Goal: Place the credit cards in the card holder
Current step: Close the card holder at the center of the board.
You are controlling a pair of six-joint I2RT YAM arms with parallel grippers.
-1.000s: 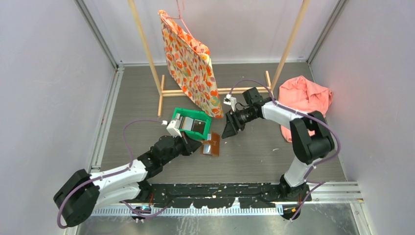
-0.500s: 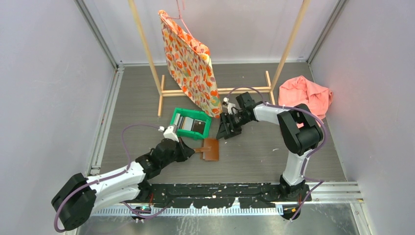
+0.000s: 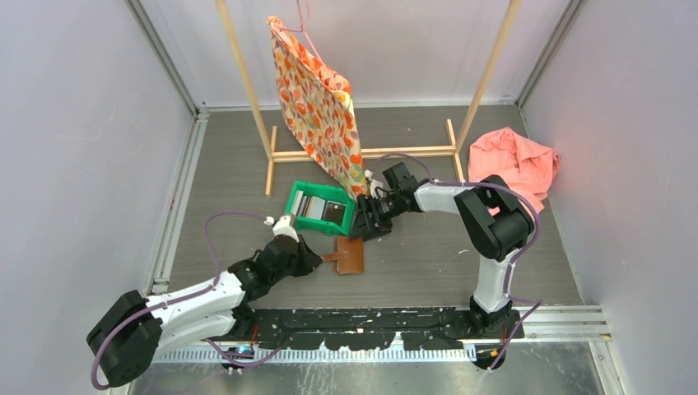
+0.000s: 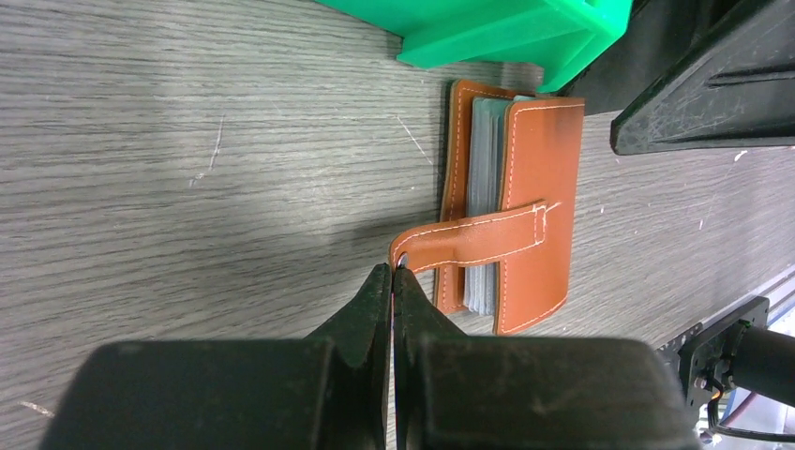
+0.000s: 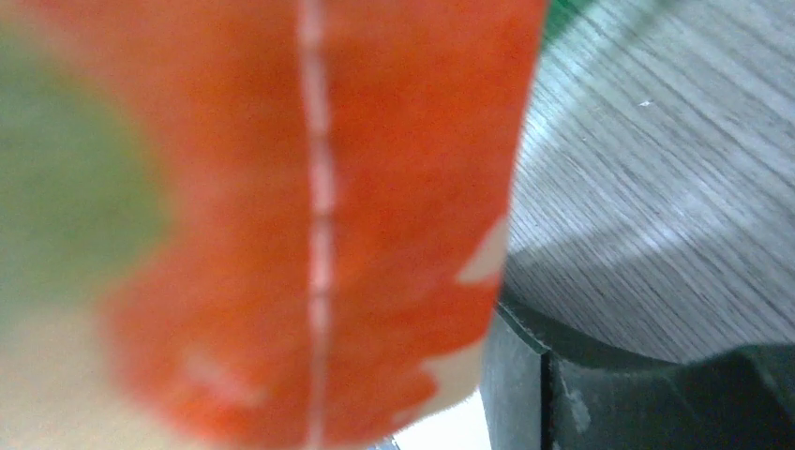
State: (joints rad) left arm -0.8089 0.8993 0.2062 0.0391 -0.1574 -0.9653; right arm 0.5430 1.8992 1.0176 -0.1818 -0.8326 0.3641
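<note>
Top external is showing the table (image 3: 428,263) with the floral bag (image 3: 317,107) hanging at 12 o'clock, its hem draping over the right wrist lens and blotting out that view. Below it the bin (image 3: 317,188) is sitting with what look like the cards (image 3: 317,210) inside, and the holder (image 3: 352,257) is lying flat on the table just off the bin's 5 o'clock corner.

The holder's long axis is running 12 to 6, while its strap (image 4: 478,239) is reaching out toward 9, straight at the left gripper (image 4: 392,281). That gripper is clenching, fingertips pinching the strap's very tip, so the holder's body is sitting at 3 o'clock from the fingers in the overhead view.

The right gripper (image 3: 368,224) is hovering just beside the holder's 12 o'clock end, against the bin's right wall, touching neither as far as I can see. I cannot tell how its fingers are standing.

My read: the left arm is the nearer one, and the strap is already out toward 9.
</note>
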